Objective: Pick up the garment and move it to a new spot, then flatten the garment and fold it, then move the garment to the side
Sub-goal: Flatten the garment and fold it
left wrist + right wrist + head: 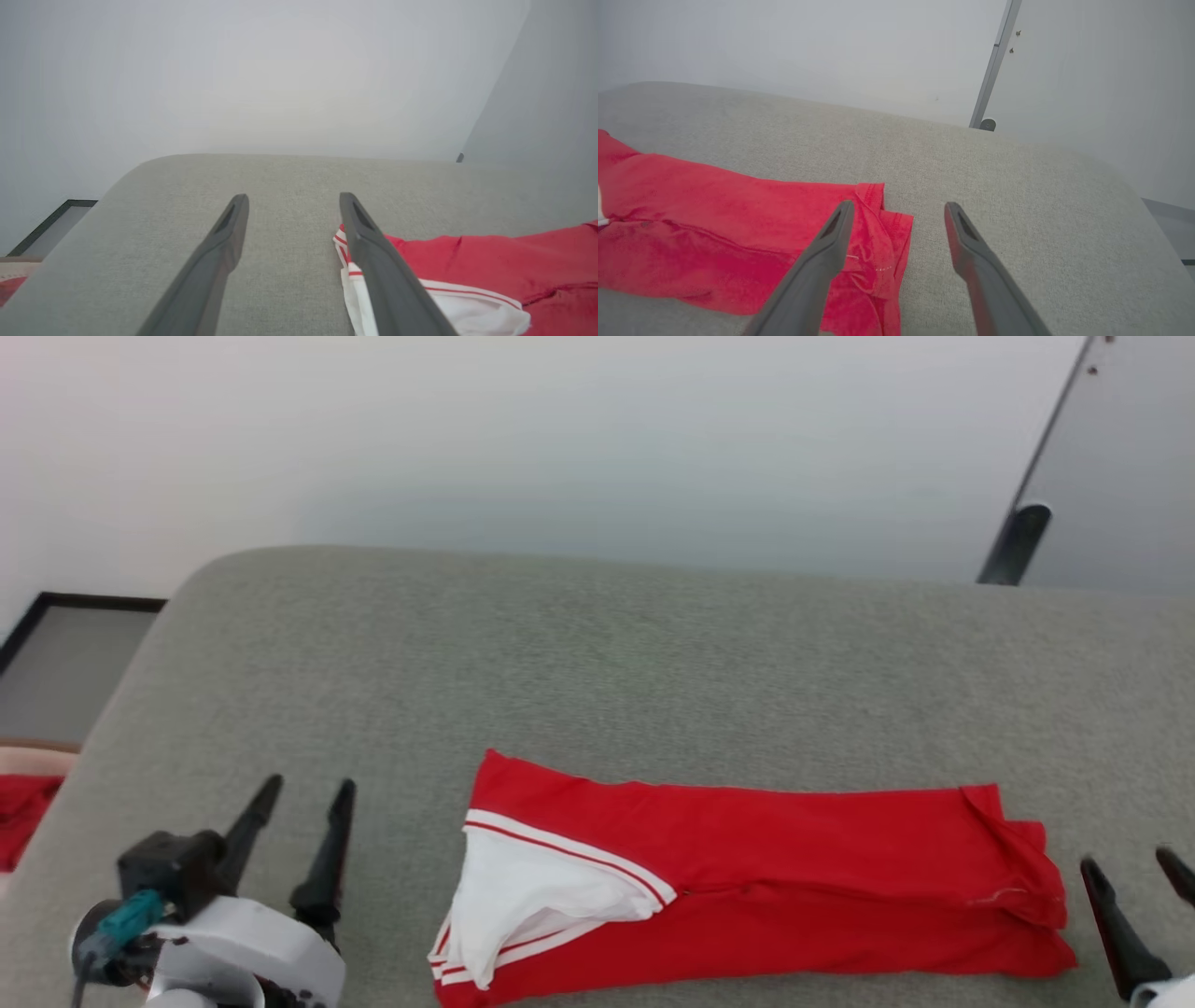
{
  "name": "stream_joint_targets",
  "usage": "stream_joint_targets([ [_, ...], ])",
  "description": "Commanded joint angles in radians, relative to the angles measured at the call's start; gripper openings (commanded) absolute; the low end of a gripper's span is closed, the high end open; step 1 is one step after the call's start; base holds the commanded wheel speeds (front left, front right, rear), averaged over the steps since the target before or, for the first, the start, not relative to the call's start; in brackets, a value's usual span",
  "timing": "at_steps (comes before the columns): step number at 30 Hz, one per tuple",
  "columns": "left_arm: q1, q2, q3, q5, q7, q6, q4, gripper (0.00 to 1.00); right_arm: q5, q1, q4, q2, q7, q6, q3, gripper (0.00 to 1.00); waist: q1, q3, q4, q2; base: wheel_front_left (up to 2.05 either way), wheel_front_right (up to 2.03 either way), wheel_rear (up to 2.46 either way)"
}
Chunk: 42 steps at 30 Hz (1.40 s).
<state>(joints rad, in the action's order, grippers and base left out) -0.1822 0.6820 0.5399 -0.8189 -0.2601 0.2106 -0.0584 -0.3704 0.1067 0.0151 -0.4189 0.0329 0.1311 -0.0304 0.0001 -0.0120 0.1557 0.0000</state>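
The red garment lies folded into a long strip on the grey fabric surface, near its front edge. Its white striped ends sit at the left of the strip. My left gripper stands open to the left of the garment, apart from it. In the left wrist view the open fingers rise over bare grey fabric, with the garment just behind the right finger. My right gripper is open at the strip's right end. In the right wrist view the garment lies under the left finger.
A pale wall rises behind the surface. A dark pole leans at the back right. Off the left edge lie grey floor edged by a black strip and a bit of red cloth. Bare grey fabric stretches behind the garment.
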Motion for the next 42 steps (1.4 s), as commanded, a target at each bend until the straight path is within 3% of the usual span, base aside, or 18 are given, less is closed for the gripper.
stream_joint_targets([
  [1,0.026,-0.028,-0.038,0.019,-0.005,-0.012,-0.005,1.00,-0.015,0.018,0.008,0.004,0.024,-0.001,-0.012,1.00,-0.0001,0.014,0.023,0.0000,0.00,0.00,0.00],
  [6,0.112,-0.128,-0.163,0.088,-0.005,-0.075,-0.041,1.00,-0.065,0.012,0.032,-0.002,0.181,-0.001,-0.030,1.00,-0.0001,0.024,0.060,0.0000,0.00,0.00,0.00],
  [17,0.128,-0.258,-0.252,0.217,-0.005,-0.192,-0.100,1.00,-0.090,-0.110,0.178,-0.019,0.561,-0.001,-0.065,1.00,-0.0001,0.015,0.171,0.0000,0.00,0.00,0.00],
  [34,0.077,-0.386,-0.298,0.267,-0.003,-0.297,-0.177,1.00,-0.089,-0.284,0.515,0.016,0.737,-0.001,-0.049,1.00,-0.0001,-0.033,0.258,0.0000,0.00,0.00,0.00],
  [35,0.074,-0.392,-0.300,0.261,-0.003,-0.301,-0.183,1.00,-0.093,-0.293,0.537,0.017,0.741,-0.001,-0.044,0.25,-0.0001,-0.035,0.260,0.0000,0.00,0.00,0.00],
  [36,0.070,-0.395,-0.300,0.260,-0.003,-0.304,-0.189,1.00,-0.094,-0.302,0.551,0.014,0.745,-0.001,-0.034,0.00,-0.0001,-0.037,0.262,0.0000,0.00,0.00,0.00],
  [42,0.063,-0.411,-0.307,0.258,-0.004,-0.322,-0.209,1.00,-0.158,-0.336,0.602,-0.014,0.762,-0.001,-0.002,0.00,-0.0001,-0.043,0.267,0.0000,0.00,0.00,0.00],
])
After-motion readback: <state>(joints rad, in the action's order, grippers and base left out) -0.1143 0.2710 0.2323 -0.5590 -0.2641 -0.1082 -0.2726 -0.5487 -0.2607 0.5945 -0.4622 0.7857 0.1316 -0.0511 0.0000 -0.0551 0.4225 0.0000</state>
